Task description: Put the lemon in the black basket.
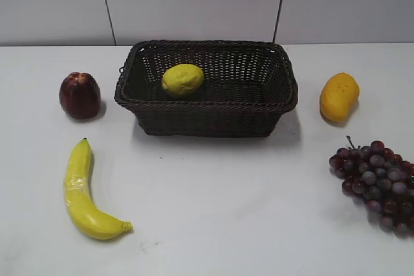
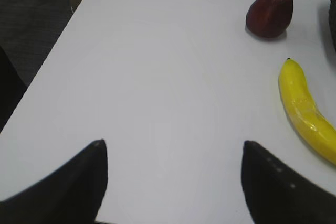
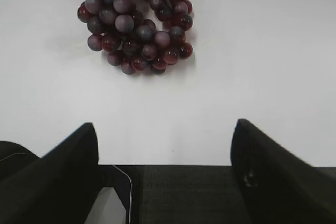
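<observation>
The lemon point(image 1: 182, 79), bright yellow and oval, lies inside the black basket point(image 1: 207, 116), toward its left half. The basket is dark woven wicker and stands at the back middle of the white table. Neither gripper shows in the exterior view. My left gripper point(image 2: 173, 145) is open and empty over the table's near left edge, far from the basket. My right gripper point(image 3: 165, 127) is open and empty over the table's near right edge, just short of the grapes.
A dark red apple point(image 1: 80, 95) point(image 2: 270, 11) stands left of the basket. A banana point(image 1: 85, 191) point(image 2: 307, 111) lies front left. An orange-yellow mango point(image 1: 338, 96) lies right of the basket. Dark grapes point(image 1: 378, 182) point(image 3: 134, 19) lie front right.
</observation>
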